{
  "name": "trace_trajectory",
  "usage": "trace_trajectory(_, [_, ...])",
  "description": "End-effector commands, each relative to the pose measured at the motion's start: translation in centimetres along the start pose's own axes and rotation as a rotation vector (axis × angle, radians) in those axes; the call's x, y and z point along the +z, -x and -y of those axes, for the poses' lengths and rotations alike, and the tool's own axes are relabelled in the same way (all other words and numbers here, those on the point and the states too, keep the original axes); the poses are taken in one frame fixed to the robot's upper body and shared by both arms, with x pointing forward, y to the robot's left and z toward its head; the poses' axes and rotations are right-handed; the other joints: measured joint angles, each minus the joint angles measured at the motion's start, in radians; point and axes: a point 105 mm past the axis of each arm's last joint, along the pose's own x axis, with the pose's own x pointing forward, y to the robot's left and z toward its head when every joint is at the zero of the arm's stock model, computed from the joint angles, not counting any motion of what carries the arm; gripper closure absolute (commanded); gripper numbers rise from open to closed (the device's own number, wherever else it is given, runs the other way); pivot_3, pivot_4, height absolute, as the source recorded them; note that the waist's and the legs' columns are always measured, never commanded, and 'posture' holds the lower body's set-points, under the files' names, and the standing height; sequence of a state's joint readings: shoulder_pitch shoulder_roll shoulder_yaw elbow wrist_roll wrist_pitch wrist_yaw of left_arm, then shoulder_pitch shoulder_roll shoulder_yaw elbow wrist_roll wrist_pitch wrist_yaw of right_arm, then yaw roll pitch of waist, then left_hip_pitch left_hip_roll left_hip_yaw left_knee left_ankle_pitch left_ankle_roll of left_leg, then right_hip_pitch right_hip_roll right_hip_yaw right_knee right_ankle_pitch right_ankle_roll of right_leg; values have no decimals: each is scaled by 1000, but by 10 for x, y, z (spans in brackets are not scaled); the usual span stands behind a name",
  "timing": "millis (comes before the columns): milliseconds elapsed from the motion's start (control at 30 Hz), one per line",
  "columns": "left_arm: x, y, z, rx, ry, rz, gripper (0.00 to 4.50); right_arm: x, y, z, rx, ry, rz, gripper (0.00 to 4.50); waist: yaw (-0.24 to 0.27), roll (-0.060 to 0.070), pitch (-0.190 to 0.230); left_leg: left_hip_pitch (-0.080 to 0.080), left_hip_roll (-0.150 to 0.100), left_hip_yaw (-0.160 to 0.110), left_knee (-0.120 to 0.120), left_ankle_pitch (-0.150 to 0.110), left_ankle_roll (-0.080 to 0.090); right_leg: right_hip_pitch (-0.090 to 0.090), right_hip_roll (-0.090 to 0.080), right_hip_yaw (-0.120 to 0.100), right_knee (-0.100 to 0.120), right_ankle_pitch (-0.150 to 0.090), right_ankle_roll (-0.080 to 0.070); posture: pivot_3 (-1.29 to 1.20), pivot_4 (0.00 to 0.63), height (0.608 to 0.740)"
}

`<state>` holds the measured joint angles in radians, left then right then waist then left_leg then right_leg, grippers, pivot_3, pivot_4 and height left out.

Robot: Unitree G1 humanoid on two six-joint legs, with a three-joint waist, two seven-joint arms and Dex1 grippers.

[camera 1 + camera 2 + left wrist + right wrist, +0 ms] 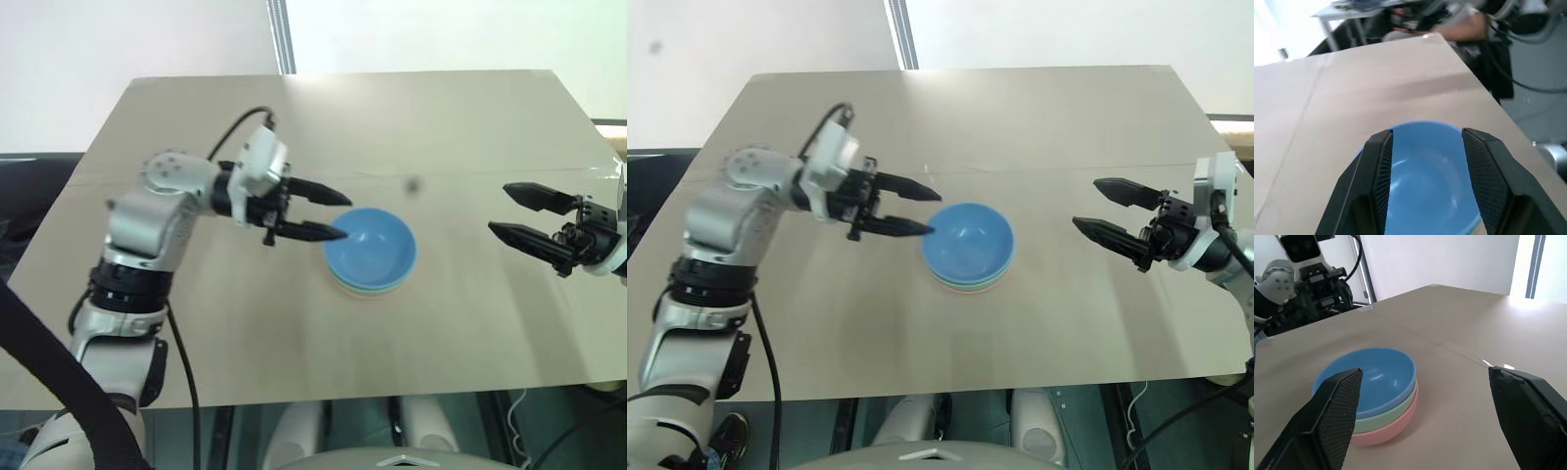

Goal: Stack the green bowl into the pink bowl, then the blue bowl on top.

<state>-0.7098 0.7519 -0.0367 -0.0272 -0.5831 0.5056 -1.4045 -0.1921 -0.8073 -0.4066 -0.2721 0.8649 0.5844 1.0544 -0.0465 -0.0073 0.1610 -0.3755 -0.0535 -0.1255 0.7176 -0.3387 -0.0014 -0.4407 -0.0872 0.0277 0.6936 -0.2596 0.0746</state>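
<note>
1. plastic bowls: blue bowl [1369,378] sits nested in the green bowl [1396,417], which sits in the pink bowl [1386,433], mid-table; the stack looks complete.
2. handling: judged light, rigid, smooth and slippery; thin rims are the only sensible pinch points.
3. left gripper [328,215]: fingers parted, holding nothing, tips just beside the blue rim.
4. right gripper [1107,211]: spread wide, empty, well apart from the stack.
5. table [470,127]: bare surface on all sides of the stack; near edge and side edges limit withdrawal paths.

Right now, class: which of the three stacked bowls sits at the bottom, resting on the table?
The pink bowl; the green bowl and blue bowl nest above it.
</note>
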Motion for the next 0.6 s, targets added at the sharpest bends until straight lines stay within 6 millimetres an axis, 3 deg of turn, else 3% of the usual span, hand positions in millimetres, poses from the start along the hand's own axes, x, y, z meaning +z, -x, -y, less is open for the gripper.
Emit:
trace_trajectory(33, [-27, 34, -8, 184, 191, -35, 2148, 8, 6, -3, 9, 53, -2, 0, 1, 0, 1, 1, 0, 1, -1, 0, 0, 0, 0, 1, 0, 0, 0, 0, 150, 740])
trace_trajectory(200, [-63, 67, 3, 389, 306, -111, 2148, -9, 21, -6, 48, 71, -135, 0, 12, 0, 1, 1, 1, -2, 0, 0, 0, 2, 0, -1, -1, 0, 0, 0, 150, 740])
trace_trajectory(367, [-50, 72, 10, 475, 335, -39, 2148, -22, 34, -4, 70, 76, -215, 0, 19, 0, 1, 1, 3, -3, -2, 0, 0, 3, -1, -2, -5, 0, 0, 0, 150, 740])
trace_trajectory(600, [-41, 65, 30, 435, 305, -5, 2148, -28, 47, -3, 65, 55, -221, 0, 26, 0, 1, 4, 3, 0, -5, 0, 0, 4, -1, 0, -5, 0, 0, 0, 150, 740])
